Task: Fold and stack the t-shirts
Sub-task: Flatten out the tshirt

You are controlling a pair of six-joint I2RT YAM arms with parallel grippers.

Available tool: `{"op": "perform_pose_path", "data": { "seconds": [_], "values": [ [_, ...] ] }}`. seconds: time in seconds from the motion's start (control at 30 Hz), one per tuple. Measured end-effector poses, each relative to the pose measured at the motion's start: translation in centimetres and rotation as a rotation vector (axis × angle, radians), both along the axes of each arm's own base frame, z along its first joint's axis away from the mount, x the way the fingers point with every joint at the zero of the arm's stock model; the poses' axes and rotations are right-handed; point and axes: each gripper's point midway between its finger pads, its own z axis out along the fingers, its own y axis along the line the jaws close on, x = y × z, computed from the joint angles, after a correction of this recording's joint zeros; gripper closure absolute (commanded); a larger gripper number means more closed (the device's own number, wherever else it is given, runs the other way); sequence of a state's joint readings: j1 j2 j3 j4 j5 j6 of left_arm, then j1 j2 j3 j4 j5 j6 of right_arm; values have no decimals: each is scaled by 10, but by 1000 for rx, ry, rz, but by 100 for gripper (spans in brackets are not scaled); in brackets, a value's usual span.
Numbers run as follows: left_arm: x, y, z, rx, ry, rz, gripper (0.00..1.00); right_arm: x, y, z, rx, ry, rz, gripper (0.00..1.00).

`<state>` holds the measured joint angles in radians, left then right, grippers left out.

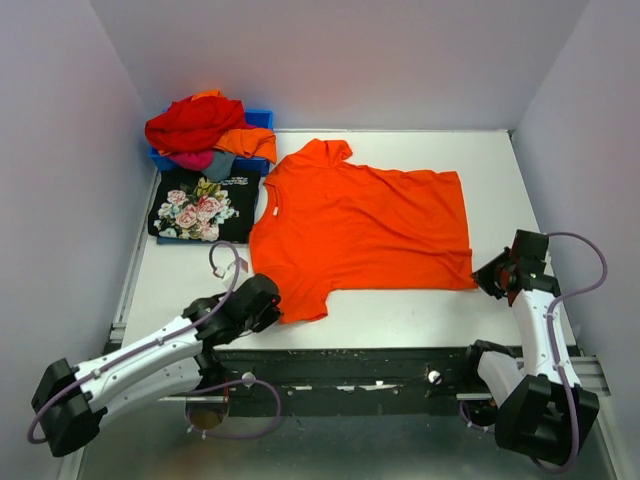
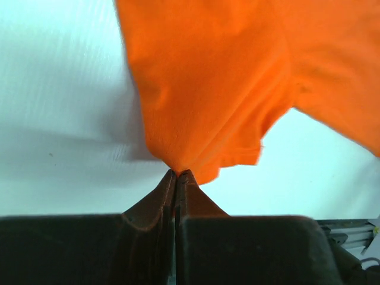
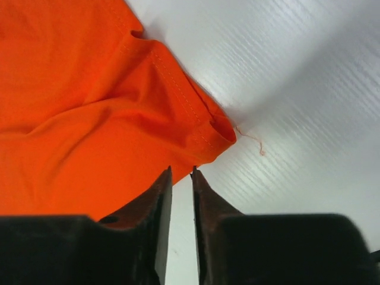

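A plain bright orange t-shirt (image 1: 365,225) lies spread flat on the white table (image 1: 420,310), collar to the left and hem to the right. My left gripper (image 1: 270,303) is shut on the edge of its near sleeve; the left wrist view shows the jaws (image 2: 177,173) pinching the orange cloth (image 2: 225,77). My right gripper (image 1: 488,277) is at the hem's near right corner. In the right wrist view it (image 3: 181,172) stands a narrow gap apart, with the hem corner (image 3: 219,133) just beyond the tips and nothing held. A folded black t-shirt with pink rose print (image 1: 198,208) lies at the back left.
A blue plastic bin (image 1: 260,118) at the back left holds a heap of red (image 1: 195,120), orange (image 1: 250,142), pink and grey t-shirts. Walls close in the table on the left, back and right. A loose thread (image 3: 252,139) lies by the hem corner.
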<state>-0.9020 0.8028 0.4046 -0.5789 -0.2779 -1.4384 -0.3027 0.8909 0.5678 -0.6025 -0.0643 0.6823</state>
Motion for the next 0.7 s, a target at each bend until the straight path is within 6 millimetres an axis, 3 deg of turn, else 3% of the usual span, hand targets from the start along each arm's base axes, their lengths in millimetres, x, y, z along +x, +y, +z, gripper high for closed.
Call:
{"op": "perform_pose_path", "data": {
  "seconds": [0.13, 0.3, 0.7],
  "values": [
    [4, 12, 26, 3, -62, 6, 89, -8, 5, -8, 21, 49, 21, 68],
    [8, 31, 40, 62, -92, 25, 88, -17, 10, -14, 42, 57, 16, 53],
    [30, 51, 71, 136, -174, 33, 88, -39, 24, -42, 121, 147, -9, 62]
  ]
}}
